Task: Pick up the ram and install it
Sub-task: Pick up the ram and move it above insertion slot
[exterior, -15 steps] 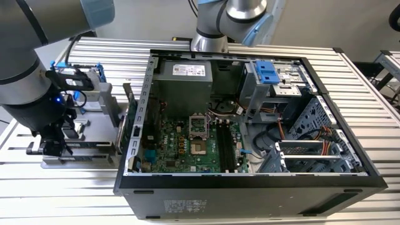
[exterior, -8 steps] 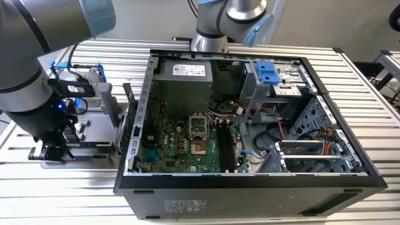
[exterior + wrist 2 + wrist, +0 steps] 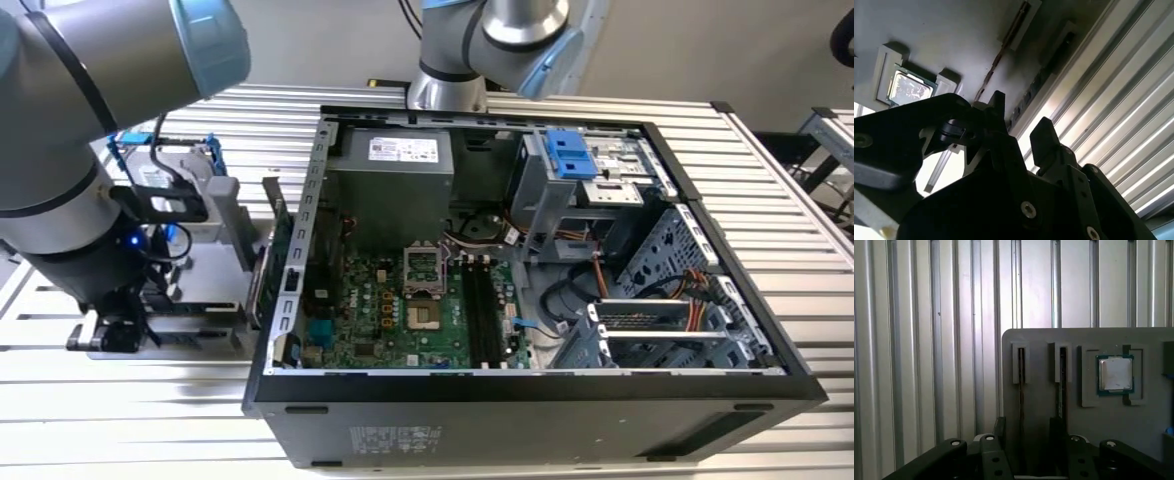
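Two ram sticks stand on edge in slots of a grey holder tray point(image 3: 1044, 340). One ram stick point(image 3: 1021, 382) lies between my fingers and the other ram stick point(image 3: 1061, 385) sits beside it. My gripper point(image 3: 1028, 437) is open, low over the tray, with one finger point(image 3: 1000, 430) on each side of the first stick and apart from it. In the second wrist view the same ram stick point(image 3: 1004, 47) runs away from the gripper point(image 3: 1021, 122). In the exterior view the gripper point(image 3: 123, 322) hangs over the tray point(image 3: 200, 285) to the left of the open computer case point(image 3: 534, 385).
A square silver processor chip point(image 3: 1115, 374) sits in a pocket of the tray. Inside the case lie the green motherboard point(image 3: 400, 320) and its black memory slots point(image 3: 483, 312). A blue-framed drive point(image 3: 160, 165) stands behind the arm. The table is ribbed aluminium point(image 3: 914, 340).
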Tool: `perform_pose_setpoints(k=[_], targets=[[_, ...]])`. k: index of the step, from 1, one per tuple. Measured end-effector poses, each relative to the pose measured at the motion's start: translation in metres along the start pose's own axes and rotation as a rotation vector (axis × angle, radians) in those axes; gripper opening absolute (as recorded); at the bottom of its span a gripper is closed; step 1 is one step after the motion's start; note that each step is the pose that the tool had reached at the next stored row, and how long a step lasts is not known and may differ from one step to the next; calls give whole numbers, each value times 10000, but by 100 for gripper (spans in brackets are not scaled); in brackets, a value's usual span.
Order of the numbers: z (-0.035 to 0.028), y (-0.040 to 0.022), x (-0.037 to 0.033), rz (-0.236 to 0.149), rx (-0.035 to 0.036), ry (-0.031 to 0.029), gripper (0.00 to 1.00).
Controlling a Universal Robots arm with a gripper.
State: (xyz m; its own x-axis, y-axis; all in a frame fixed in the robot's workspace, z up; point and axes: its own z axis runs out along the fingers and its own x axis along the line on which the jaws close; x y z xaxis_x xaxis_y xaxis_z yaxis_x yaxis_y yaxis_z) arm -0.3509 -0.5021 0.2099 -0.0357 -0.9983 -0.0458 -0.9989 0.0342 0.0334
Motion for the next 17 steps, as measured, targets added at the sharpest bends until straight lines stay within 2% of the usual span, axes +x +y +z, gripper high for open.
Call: perform_pose_setpoints(k=[9,14,17], targets=[[158,-5,8,63,-1,0,100],[161,-6,8,59,0,-1,100],[164,-7,8,56,42,-5,100]])
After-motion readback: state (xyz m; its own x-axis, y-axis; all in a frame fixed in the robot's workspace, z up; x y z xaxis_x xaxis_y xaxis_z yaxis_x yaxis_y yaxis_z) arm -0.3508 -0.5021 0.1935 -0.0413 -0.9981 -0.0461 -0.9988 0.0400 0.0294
